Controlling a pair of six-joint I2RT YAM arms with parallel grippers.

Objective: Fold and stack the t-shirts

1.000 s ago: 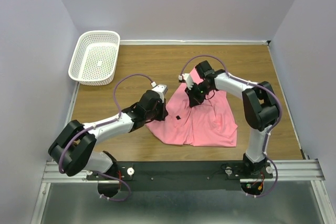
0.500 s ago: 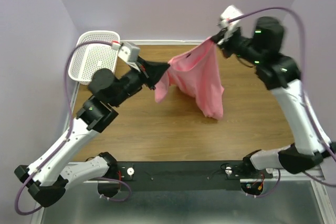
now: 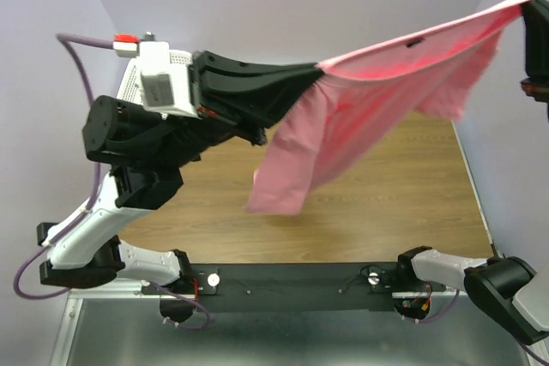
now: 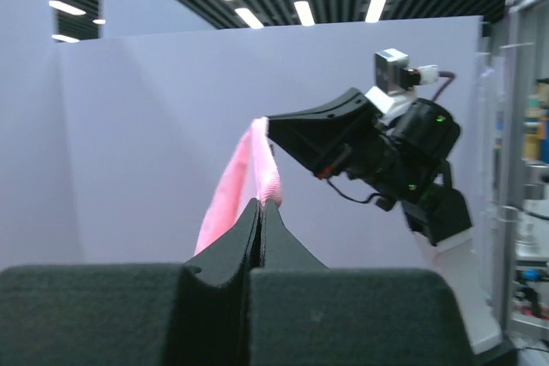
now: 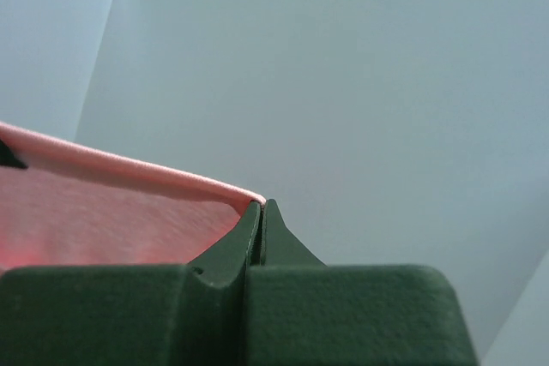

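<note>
The wooden table (image 3: pixel 403 186) fills the middle and lower right of the top view. High above it the salmon-pink t-shirt (image 3: pixel 360 109) hangs in the air, clear of the wood. Its upper edge is pulled into a taut line running from the centre of the frame up to the upper right corner. The rest of the cloth drapes down and left, ending in a loose point near the middle.

The left gripper (image 3: pixel 316 73) reaches in from the upper left, its fingers pressed together on one end of that edge. The left wrist view shows its jaws closed on a thin pink fold (image 4: pixel 260 207). The right gripper (image 3: pixel 527 6) is at the upper right corner. It pinches the other end, with cloth caught right at its closed tips (image 5: pixel 260 206).

This looks like the spreading step: the shirt is stretched out but not yet laid flat, and no fold is made. The next move probably calls for both arms to lower together, keeping the edge tight. That way the hanging part should land first and the shirt should settle smooth on the table.
</note>
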